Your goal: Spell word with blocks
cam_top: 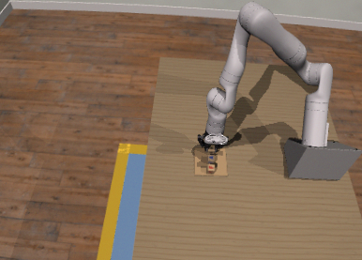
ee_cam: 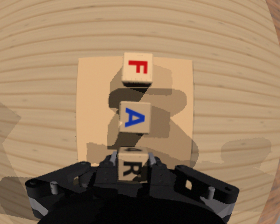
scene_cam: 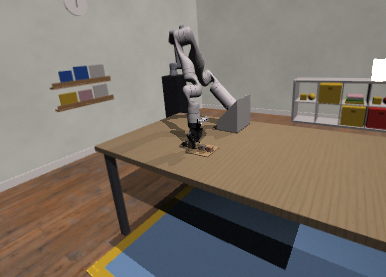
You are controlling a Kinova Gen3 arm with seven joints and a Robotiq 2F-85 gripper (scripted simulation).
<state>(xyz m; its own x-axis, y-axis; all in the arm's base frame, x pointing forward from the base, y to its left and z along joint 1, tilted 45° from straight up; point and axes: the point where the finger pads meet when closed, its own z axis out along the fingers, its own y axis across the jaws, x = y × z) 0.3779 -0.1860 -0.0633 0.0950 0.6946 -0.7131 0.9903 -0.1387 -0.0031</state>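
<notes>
In the wrist view, a tan mat lies on the wooden surface in the middle of the frame. Three blocks sit on it in a straight column running from upper centre down to the gripper. The F block, with a red letter, is at the top. The A block, with a blue letter, is just below it, with a narrow gap between them. The R block is lowest, close under the A, and the fingers are clamped on its two sides. The R's letter is dark and partly in shadow.

In the top view, the arm bends down from its grey base at the right to the mat at centre. The gripper covers the mat's upper end, and the other two blocks show as small squares below it.

The fourth block cannot be made out in any view.
</notes>
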